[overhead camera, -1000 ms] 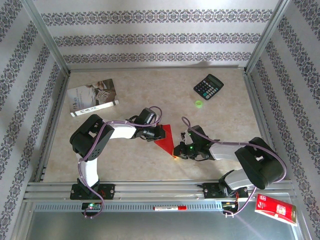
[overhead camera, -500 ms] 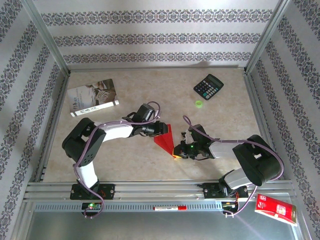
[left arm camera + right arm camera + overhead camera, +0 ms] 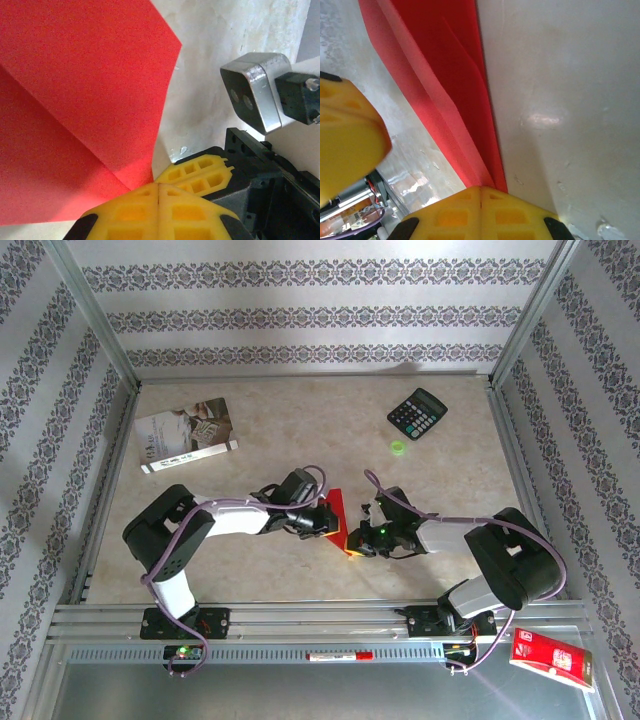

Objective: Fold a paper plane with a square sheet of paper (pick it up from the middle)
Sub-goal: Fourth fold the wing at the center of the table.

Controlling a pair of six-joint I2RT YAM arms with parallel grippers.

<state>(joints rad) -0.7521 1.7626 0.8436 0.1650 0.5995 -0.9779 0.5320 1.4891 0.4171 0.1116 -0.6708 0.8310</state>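
Note:
The paper plane [image 3: 336, 508] is bright red paper folded into a narrow pointed shape, standing on edge at the table's middle front. My left gripper [image 3: 329, 524] comes at it from the left and my right gripper [image 3: 352, 542] from the right, their tips almost touching. In the left wrist view the layered red paper [image 3: 75, 100] runs down behind my left gripper [image 3: 158, 186], which is shut and empty; the right gripper's yellow fingers [image 3: 200, 175] lie just beside. In the right wrist view the folded strip [image 3: 455, 100] ends in my shut right gripper [image 3: 481, 189].
A black calculator [image 3: 417, 413] and a small green disc [image 3: 398, 447] sit at the back right. A grey-white booklet [image 3: 185, 434] lies at the back left. A glossy red packet [image 3: 553, 657] rests outside the front rail, bottom right. Aluminium rails [image 3: 300, 618] border the table.
My left gripper opened, slid down and right along the paper toward the right gripper, then shut again. The paper now looks narrower from above. The right gripper barely moved.

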